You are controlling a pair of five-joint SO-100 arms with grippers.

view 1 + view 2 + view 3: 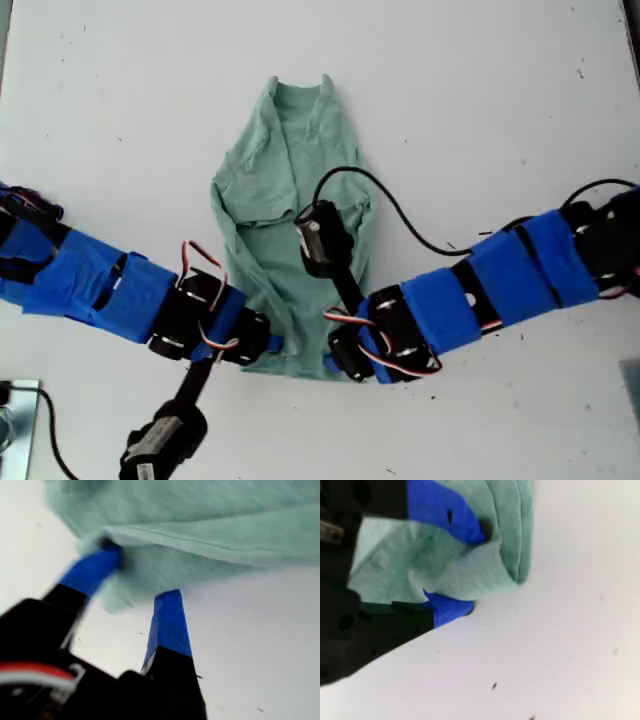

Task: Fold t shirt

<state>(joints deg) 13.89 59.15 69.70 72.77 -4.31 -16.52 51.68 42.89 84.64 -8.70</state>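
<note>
- The t shirt [290, 200] lies flat on the white bench [500, 100], neck end far from both pincers and bottom hem right at their tips, one pincer at each hem corner.
- My first pincer [137, 577] has its jaws apart astride a bunched hem corner. The view is blurred, so I cannot tell whether it truly bites the cloth.
- My second pincer [462, 570] is closed on the other hem corner, with a wad of fabric squeezed between its jaws.
- The step in hand looks like taking the hem to carry it toward the neck.
- To do it well, I would confirm the first pincer's bite before lifting.
- Then raise both corners together and level, only just off the bench.
- Travel at one pace, so the fold lands square and the sleeves are not dragged askew.
</note>
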